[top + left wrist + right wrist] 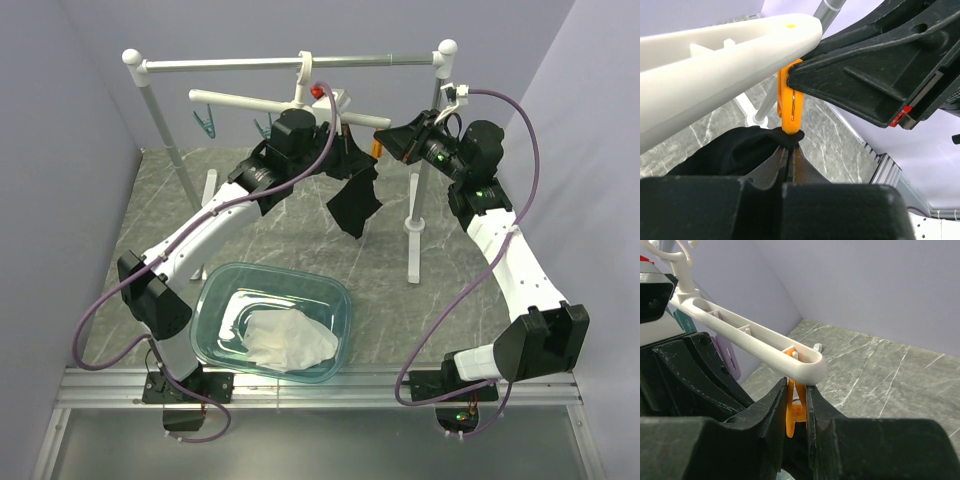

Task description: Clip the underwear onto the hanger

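Note:
The white hanger [250, 102] hangs by its hook from the rack's top rod. The black underwear [355, 200] dangles below the hanger's right end. My left gripper [788, 149] is shut on the underwear's [735, 150] top edge, right under the tip of the orange peg [791, 107], which touches the fabric. My right gripper [796, 385] is shut on the orange peg [796, 412], one finger on each side of it, just beneath the hanger's [755, 340] rounded end. In the top view the left gripper [345, 140] and right gripper [383, 148] meet there. A purple peg [727, 357] hangs further along.
The tall rack [290, 63] with ball-capped posts stands at the back; its right post foot [413, 225] rests near the right arm. Two teal pegs [205, 125] hang on the hanger's left half. A teal bin [215, 300] holding a white cloth [290, 340] sits at the front.

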You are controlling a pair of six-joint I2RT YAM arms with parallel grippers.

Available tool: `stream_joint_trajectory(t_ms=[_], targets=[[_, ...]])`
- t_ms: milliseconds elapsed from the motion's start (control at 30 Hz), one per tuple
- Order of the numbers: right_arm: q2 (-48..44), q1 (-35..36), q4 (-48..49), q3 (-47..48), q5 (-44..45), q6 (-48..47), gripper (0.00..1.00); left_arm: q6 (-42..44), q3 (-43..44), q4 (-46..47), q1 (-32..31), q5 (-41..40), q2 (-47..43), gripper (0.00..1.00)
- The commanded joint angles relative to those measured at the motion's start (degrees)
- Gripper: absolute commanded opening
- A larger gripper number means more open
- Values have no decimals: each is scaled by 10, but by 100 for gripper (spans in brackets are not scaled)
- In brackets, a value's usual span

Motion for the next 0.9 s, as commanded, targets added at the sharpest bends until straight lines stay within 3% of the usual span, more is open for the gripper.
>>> stream_joint_trajectory(t_ms=[0,333,867], targets=[[0,-5,14,20,-25,17,0,10,-1,39,3,9,-28,0],[9,-22,33,30,-28,87,0,1,-47,55,3,26,-45,0],[9,-28,42,19,-49,116,0,0,-43,86,6,23,-43,0]])
